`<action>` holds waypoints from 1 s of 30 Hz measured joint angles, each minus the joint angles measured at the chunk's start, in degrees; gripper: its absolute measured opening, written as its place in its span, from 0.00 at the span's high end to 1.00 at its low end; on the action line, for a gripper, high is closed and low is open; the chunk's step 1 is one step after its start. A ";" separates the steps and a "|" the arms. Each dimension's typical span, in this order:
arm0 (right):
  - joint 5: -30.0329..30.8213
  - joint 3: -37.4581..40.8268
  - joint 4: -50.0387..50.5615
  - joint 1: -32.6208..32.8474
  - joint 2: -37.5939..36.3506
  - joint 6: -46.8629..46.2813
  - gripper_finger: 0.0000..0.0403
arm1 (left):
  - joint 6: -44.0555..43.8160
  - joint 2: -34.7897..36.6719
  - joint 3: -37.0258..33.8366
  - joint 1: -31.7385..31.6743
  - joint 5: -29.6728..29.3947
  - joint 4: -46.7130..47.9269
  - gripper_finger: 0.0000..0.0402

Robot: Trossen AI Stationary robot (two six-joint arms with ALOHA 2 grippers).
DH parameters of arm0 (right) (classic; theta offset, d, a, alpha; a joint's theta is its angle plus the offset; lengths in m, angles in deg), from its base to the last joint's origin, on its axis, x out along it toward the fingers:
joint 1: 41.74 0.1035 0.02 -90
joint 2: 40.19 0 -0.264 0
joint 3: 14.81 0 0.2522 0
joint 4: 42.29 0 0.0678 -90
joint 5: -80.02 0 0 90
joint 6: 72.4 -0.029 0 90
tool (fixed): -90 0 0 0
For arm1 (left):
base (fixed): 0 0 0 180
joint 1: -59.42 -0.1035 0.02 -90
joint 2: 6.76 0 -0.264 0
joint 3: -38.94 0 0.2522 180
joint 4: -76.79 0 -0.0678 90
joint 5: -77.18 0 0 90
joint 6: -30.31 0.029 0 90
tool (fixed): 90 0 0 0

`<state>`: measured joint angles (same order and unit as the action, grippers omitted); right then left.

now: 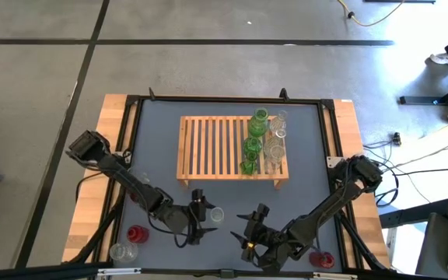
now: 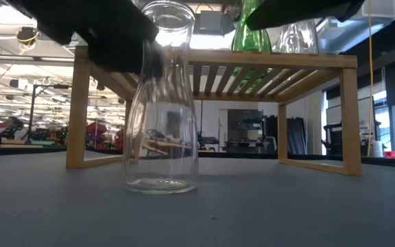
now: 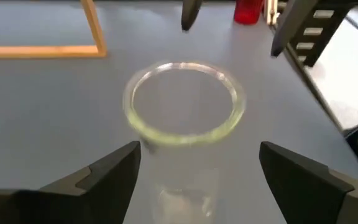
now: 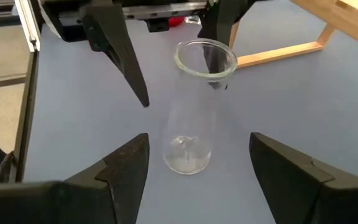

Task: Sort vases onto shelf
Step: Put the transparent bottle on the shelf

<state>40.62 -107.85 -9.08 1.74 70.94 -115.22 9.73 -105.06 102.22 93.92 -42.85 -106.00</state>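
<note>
One clear vase (image 1: 216,212) stands btwn my open left gripper (image 1: 198,216) & open right gripper (image 1: 253,226); pickup step: next I close left, lift to shelf (image 1: 208,148).

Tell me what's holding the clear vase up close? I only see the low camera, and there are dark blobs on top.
Observer: Nothing grips it yet. The left gripper is open, one finger on each side of the clear vase.
Operator: Where's the other arm?
Observer: The right gripper is open too, facing the vase from the opposite side, apart from it.
Operator: Any red ones left?
Observer: Three, on the table: two red vases by the left arm, another by the right arm.
</note>
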 joint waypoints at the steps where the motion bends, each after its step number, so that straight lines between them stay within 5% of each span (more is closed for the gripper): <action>1: 0.31 0.00 -0.23 0.00 0.19 -0.13 0.34 | 0.09 0.00 0.00 0.01 -0.67 -0.93 0.19; 7: -0.50 0.00 -0.16 0.00 0.55 -0.21 0.34 | 1.42 0.02 0.00 -0.41 -2.12 -2.44 0.28; 15: -1.66 -0.02 0.30 0.07 0.76 -0.15 0.34 | 1.76 0.02 0.00 -1.07 0.03 -2.24 0.57; 30: -2.73 -0.77 0.57 0.04 0.88 1.59 0.34 | 2.40 1.04 -0.07 -0.53 1.01 -1.93 0.58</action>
<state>37.90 -108.62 -8.51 1.79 71.82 -113.63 12.13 -104.03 102.15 93.39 -41.84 -107.93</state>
